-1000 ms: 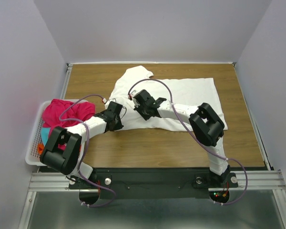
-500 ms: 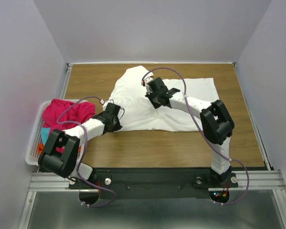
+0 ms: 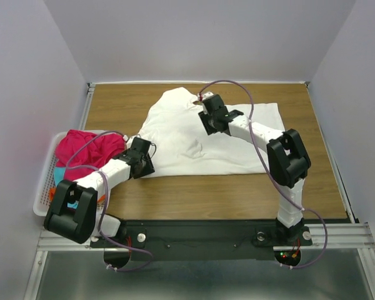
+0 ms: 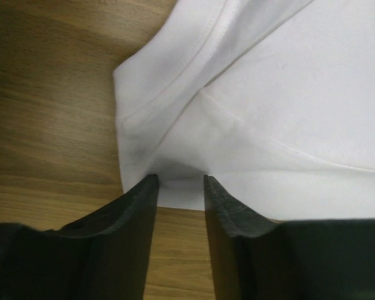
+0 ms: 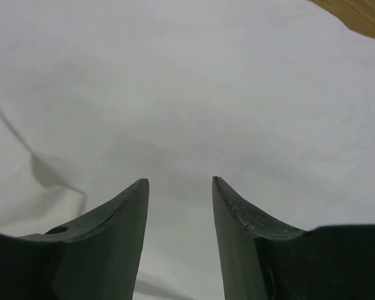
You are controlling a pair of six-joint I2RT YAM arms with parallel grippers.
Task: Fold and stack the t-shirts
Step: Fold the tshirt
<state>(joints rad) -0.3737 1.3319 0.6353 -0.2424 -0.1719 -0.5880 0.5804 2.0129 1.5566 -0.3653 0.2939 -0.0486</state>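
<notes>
A large white t-shirt [image 3: 250,147] lies spread over the middle of the wooden table [image 3: 112,106]. My left gripper [image 3: 147,153] stands at its near-left corner. In the left wrist view the left gripper [image 4: 179,181] is open, and the shirt's hemmed corner [image 4: 175,81] lies flat at its fingertips [image 4: 149,187], not pinched. My right gripper [image 3: 211,115] hovers over the far middle of the shirt. In the right wrist view it [image 5: 178,181] is open above plain white cloth [image 5: 194,94]. Magenta-pink [image 3: 87,150], cyan [image 3: 61,172] and orange [image 3: 52,195] t-shirts sit bunched in the basket.
A white lattice basket [image 3: 42,203] stands at the table's left edge, beside the left arm. Grey walls close in the table on three sides. Bare wood [image 3: 225,194] shows between the shirt and the arm bases.
The right gripper travelled from the shirt's near middle to its far middle and opened. The left gripper slid a little left and nearer, then opened. The shirt's near edge now lies straighter.
</notes>
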